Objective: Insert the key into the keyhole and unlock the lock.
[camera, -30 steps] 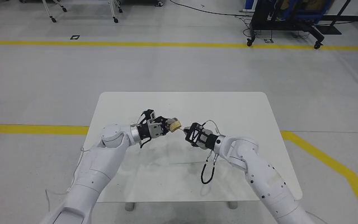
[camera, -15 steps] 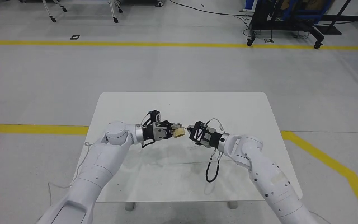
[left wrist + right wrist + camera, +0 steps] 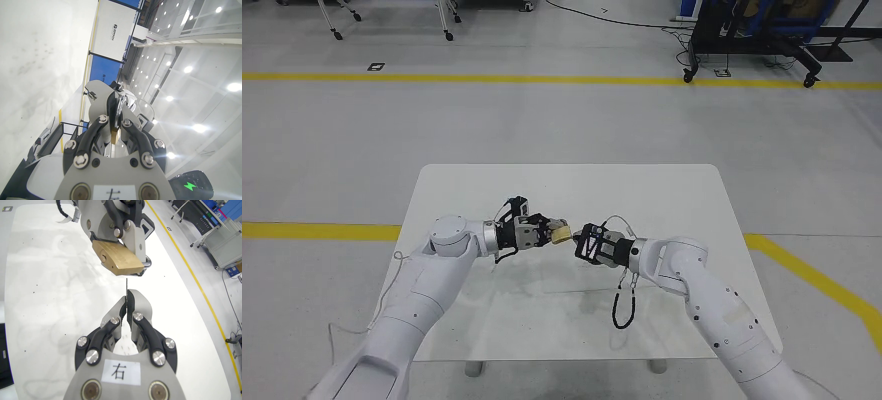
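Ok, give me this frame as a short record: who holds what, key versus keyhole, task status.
left gripper: shut on the padlock, above the table
right gripper: shut on the key, blade pointing at the padlock
keyhole: on the padlock's end face, towards the right gripper
key vs keyhole: apart; tip short of the padlock, offset from the keyhole
status: key not yet inserted

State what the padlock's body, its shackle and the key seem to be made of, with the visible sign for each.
The padlock body: likely brass, brushed matte; yellow-gold colour with fine grain. The shackle: probably steel, polished or plated; silvery with bright reflections. The key: seemingly thin metal, but seen edge-on as a dark sliver, so its finish is unclear.
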You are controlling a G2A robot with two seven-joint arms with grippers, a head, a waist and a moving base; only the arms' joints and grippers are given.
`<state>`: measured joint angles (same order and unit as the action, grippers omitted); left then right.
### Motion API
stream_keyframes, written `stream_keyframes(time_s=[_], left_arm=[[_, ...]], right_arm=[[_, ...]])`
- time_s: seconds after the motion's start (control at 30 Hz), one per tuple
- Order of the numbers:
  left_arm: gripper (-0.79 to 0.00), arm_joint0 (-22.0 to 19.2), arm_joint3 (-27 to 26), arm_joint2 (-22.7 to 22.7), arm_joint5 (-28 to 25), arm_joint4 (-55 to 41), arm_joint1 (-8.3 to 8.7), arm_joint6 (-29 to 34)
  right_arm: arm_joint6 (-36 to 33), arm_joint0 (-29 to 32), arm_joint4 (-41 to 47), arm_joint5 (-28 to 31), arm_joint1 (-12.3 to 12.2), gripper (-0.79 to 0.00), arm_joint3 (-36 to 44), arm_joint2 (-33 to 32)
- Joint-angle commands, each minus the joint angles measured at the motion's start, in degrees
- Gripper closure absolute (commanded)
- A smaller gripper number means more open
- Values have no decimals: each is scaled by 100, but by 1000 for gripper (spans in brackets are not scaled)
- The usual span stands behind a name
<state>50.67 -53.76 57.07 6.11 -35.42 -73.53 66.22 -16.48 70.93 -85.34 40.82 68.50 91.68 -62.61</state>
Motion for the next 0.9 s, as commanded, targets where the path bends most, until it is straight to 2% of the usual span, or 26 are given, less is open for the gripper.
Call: stream_keyframes(time_s=[0.0, 0.87], left_arm=[[0, -1, -14, -20, -30, 74, 0, -52], [0, -19, -106, -142, 53, 352, -7, -171]], right_arm=[[6, -27, -69, -24, -2, 0, 4, 24], [511, 192, -255, 102, -166, 0, 313, -282]])
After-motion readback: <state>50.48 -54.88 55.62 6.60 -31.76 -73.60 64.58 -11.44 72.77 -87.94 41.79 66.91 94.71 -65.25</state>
